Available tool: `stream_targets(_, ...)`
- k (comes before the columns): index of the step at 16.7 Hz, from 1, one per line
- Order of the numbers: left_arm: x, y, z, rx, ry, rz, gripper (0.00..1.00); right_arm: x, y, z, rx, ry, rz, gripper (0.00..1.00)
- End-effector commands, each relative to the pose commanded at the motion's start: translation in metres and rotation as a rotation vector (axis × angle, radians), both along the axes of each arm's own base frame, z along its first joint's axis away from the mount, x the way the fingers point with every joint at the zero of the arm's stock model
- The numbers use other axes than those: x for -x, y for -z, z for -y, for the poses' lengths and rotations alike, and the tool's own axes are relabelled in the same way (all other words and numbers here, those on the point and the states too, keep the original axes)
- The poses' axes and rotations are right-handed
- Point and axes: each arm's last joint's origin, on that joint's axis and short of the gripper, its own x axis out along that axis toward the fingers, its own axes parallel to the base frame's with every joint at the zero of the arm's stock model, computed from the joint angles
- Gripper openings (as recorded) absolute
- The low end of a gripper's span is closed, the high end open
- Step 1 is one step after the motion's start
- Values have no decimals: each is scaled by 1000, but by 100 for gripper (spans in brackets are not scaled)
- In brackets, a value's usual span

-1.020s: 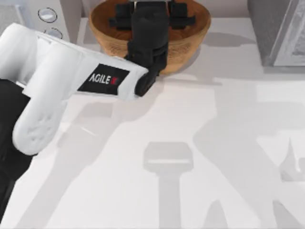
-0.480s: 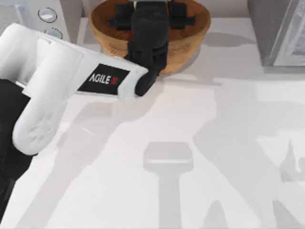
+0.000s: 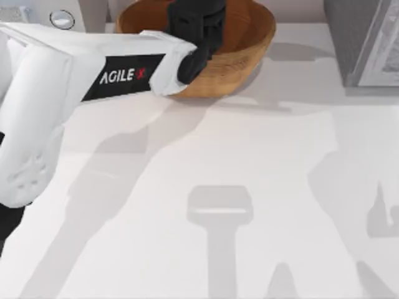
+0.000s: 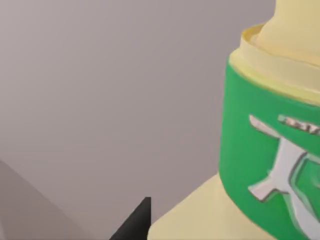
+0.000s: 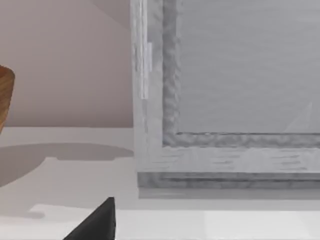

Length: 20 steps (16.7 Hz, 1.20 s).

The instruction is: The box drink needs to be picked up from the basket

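We've got our left gripper [image 3: 198,18] over the basket [image 3: 240,59], drink [image 4: 260,150] close by; finger state unclear

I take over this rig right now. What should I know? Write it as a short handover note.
Left gripper: over the basket, at the top edge of the top view. The box drink is right against it in the left wrist view. I cannot tell if the grip is made.
Right gripper: parked, facing the grey cabinet at the table's right side.
Done: the left arm is at the box drink.
Left: confirm the grip, then lift the box drink clear of the basket.
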Motion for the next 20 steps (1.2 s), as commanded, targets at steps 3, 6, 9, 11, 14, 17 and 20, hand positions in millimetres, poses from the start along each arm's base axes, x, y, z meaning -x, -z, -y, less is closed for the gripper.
stream_targets(3,2,-42,-1,0,0,0,0,0,0,0,0,0,0,100)
stream_targets(6,5,-72,-4,0,0,0,0,0,0,0,0,0,0,100)
stream_targets(9,6,-78,-4,0,0,0,0,0,0,0,0,0,0,100)
stream_targets(11,6,-76,-5,-3,-2,-2,0,0,0,0,0,0,0,100)
stream_targets(14,9,-81,-12,-4,-2,-4,0,0,0,0,0,0,0,100)
stream_targets(17,24,-103,-40,-3,-4,-5,0,0,0,0,0,0,0,100)
stream_targets(20,59,-136,-87,3,-6,3,0,0,0,0,0,0,0,100)
